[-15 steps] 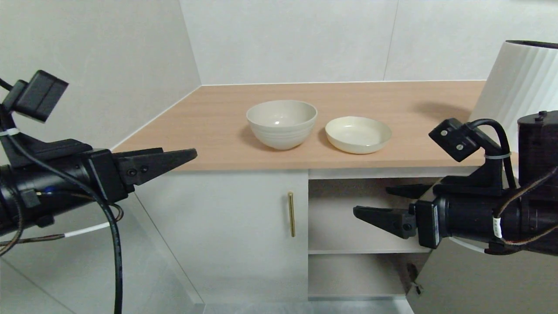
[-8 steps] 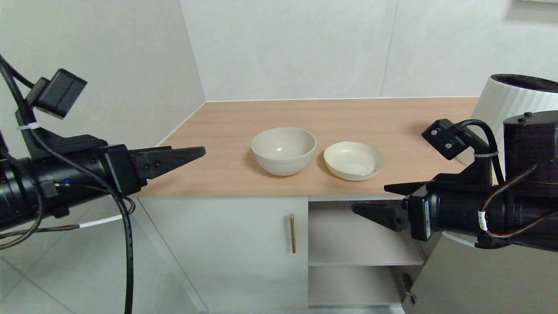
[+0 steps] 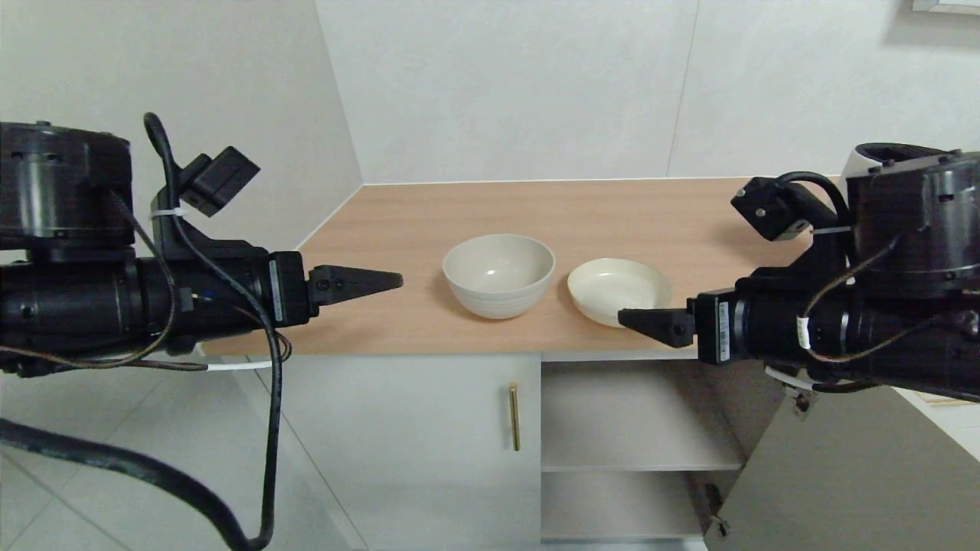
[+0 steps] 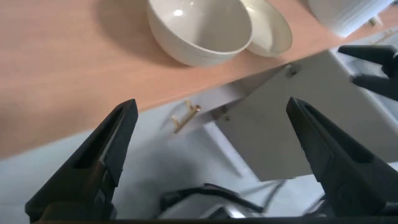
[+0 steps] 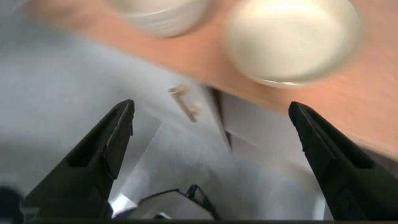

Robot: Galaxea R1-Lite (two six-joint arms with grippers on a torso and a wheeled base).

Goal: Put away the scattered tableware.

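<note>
The left gripper [image 3: 389,281] is being held level at the front of the desk [image 3: 413,222], its jaws being spread wide with nothing between them. Ahead of those jaws, a deep cream bowl [image 3: 498,274] is being carried upright by the desk, and a shallow cream dish [image 3: 619,288] is being carried just beside it. The right gripper [image 3: 632,318] is being held level at the desk's front edge, jaws wide and empty, the dish lying just beyond their tips. Below these jaws, an open cabinet shelf [image 3: 635,459] is being shown.
</note>
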